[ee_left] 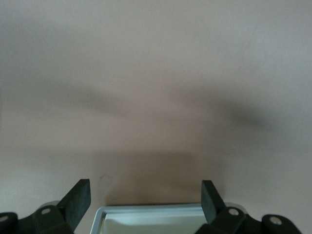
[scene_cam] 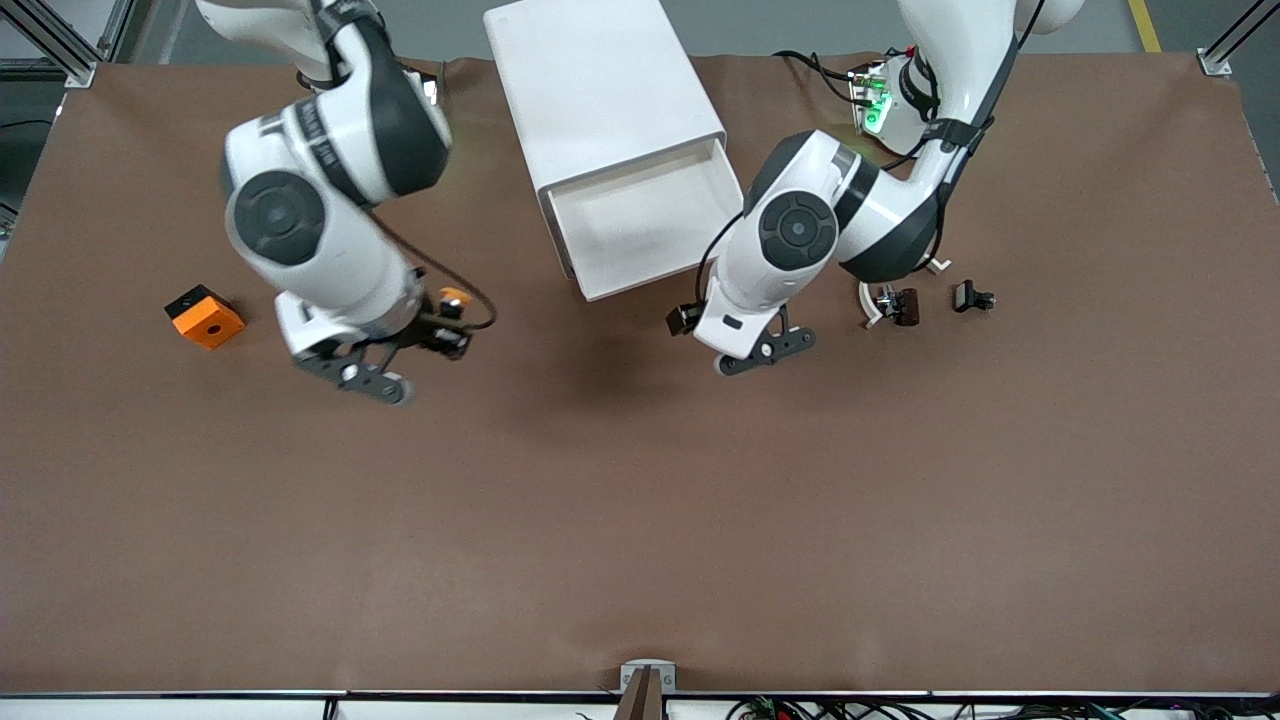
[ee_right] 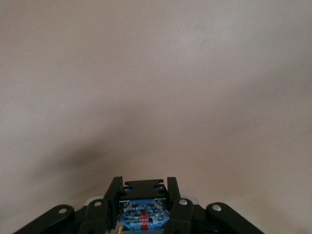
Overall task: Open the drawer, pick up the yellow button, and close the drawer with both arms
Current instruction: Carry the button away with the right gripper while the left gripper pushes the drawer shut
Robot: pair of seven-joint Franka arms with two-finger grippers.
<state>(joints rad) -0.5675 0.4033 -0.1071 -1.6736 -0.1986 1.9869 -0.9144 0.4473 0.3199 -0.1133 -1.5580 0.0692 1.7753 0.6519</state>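
Brown table (scene_cam: 640, 520), drawer (scene_cam: 640, 215) open and empty; right gripper (ee_right: 144, 207) clamps the button (ee_right: 142, 217) over bare mat, left gripper (ee_left: 145, 200) spread wide near the drawer, closing's left

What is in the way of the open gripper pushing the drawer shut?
Nothing visible. The left gripper, jaws open, hangs right in front of the open drawer, with only bare table between them. The right gripper already holds the button, away toward the right arm's end.
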